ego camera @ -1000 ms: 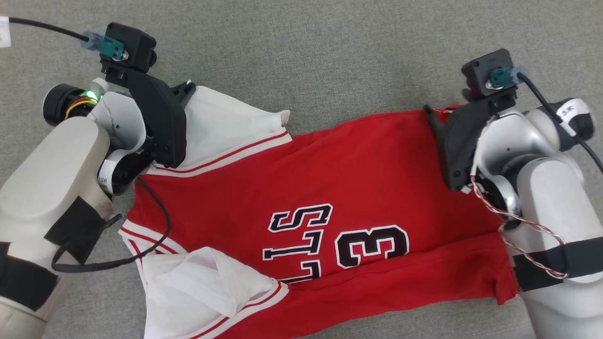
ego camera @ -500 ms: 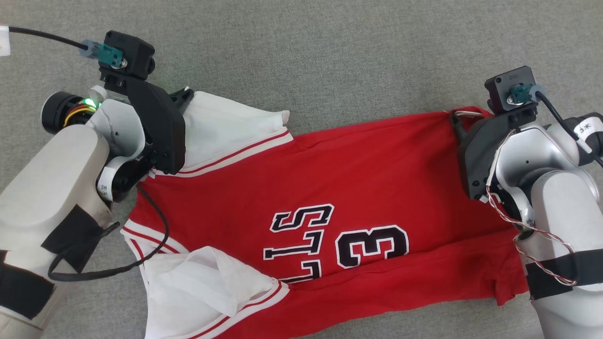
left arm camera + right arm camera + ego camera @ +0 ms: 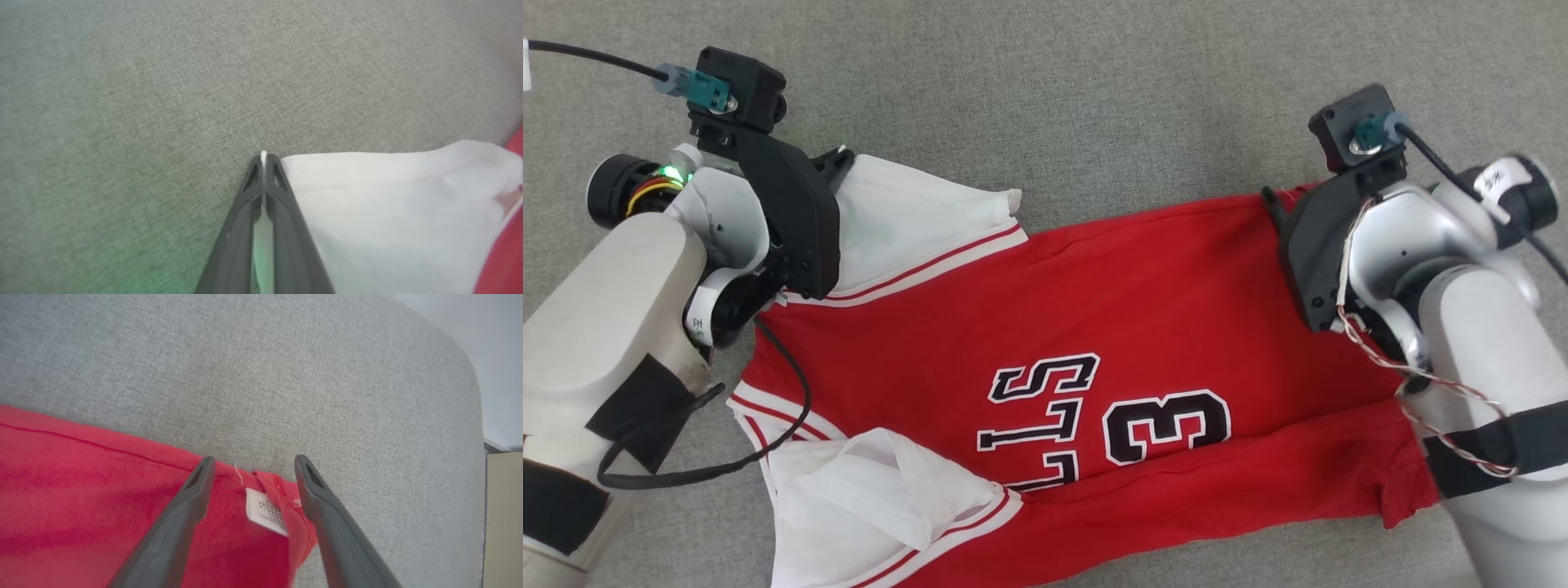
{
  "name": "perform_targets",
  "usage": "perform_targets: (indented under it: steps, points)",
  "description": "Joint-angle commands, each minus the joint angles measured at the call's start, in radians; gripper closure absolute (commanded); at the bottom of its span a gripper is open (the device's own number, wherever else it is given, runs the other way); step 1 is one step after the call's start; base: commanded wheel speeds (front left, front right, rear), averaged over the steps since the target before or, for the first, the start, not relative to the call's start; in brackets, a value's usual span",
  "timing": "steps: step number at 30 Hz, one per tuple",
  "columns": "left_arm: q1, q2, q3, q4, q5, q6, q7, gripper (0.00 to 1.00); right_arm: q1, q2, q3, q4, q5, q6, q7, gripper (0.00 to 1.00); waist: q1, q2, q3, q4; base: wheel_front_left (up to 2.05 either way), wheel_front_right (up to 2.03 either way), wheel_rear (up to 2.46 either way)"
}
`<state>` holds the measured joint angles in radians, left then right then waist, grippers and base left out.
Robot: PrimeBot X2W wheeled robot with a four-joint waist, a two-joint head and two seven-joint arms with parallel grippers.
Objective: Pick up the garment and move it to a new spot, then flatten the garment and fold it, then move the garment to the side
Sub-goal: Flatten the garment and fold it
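Left fingers [image 3: 241, 228] tight on sleeve [image 3: 388, 212] — right fingers [image 3: 175, 531] apart — jersey [image 3: 1094, 310] crosswise, hem [image 3: 1388, 474] rightward

Bright, even light with faint, soft-edged shadows. The jersey [image 3: 1143, 310] shows vivid red. Right forearm [image 3: 1486, 327] motion-blurred in the head view. Green glow [image 3: 163, 277] tints the left wrist view's lower left, where the left tool [image 3: 264, 159] goes soft.

Surface [image 3: 1094, 98]: grey woven fabric covering, evenly lit, with a rounded corner and a faint green tint on one patch in the left wrist view. Past that corner: a pale plain area [image 3: 494, 347], wall or floor unclear. Beside the surface's edge: a cream panel [image 3: 504, 522].
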<state>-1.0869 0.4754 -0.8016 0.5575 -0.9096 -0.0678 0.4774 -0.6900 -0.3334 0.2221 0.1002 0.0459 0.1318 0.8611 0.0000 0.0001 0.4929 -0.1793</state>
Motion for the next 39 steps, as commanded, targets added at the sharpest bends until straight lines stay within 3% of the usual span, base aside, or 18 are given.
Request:
perform_targets:
  steps: [1,8,12,13,15,16,24,27,31,39]
  points:
    - [0.021,0.012,-0.005,0.012,0.0,0.008,0.011,1.0,-0.019,-0.015,0.019,-0.018,0.008,-0.002,0.027,0.0,0.0,-0.0001,-0.001,0.0,0.0,0.0,0.0]
    - [0.026,0.0,-0.006,0.0,-0.007,0.016,0.01,1.0,-0.053,-0.123,0.103,-0.069,0.052,-0.002,0.185,0.0,0.0,-0.0001,-0.001,0.002,0.0,0.0,0.0]
    - [0.017,-0.001,-0.007,-0.004,-0.01,0.015,0.01,1.0,-0.05,-0.139,0.089,-0.069,0.065,-0.002,0.174,0.0,0.0,-0.0001,0.007,0.001,0.0,0.0,0.0]
    - [0.014,0.001,-0.006,-0.004,-0.009,0.015,0.009,1.0,-0.052,-0.141,0.085,-0.065,0.066,-0.002,0.167,0.12,0.0,-0.0001,0.009,0.0,0.0,0.0,0.0]
    - [0.01,0.006,-0.004,-0.003,-0.007,0.016,0.003,1.0,-0.057,-0.139,0.077,-0.052,0.068,-0.002,0.156,0.8,0.0,-0.0001,0.012,-0.002,0.0,0.0,0.0]
    - [0.009,0.008,-0.003,-0.003,-0.007,0.016,0.001,1.0,-0.058,-0.132,0.067,-0.045,0.07,-0.002,0.148,1.0,0.0,-0.0001,0.014,-0.003,0.0,0.0,0.0]
    - [-0.014,0.03,0.03,-0.006,0.016,0.029,-0.091,1.0,-0.031,-0.007,-0.143,-0.024,0.085,-0.002,-0.013,1.0,0.0,-0.0001,0.017,-0.002,0.0,0.0,0.0]
    - [-0.02,0.035,0.047,-0.007,0.02,0.031,-0.138,1.0,-0.02,0.115,-0.273,0.003,0.14,-0.002,-0.101,1.0,0.0,-0.0001,0.016,0.0,0.0,0.0,0.0]
    - [-0.02,0.043,0.062,-0.003,0.024,0.033,-0.184,1.0,-0.025,0.196,-0.4,0.048,0.139,-0.002,-0.195,1.0,0.0,-0.0001,0.015,0.006,0.0,0.0,0.0]
    - [-0.002,0.052,0.085,0.006,0.024,0.04,-0.26,1.0,-0.04,0.244,-0.502,0.101,0.1,-0.002,-0.28,1.0,0.0,-0.0001,0.001,0.013,0.0,0.0,0.0]
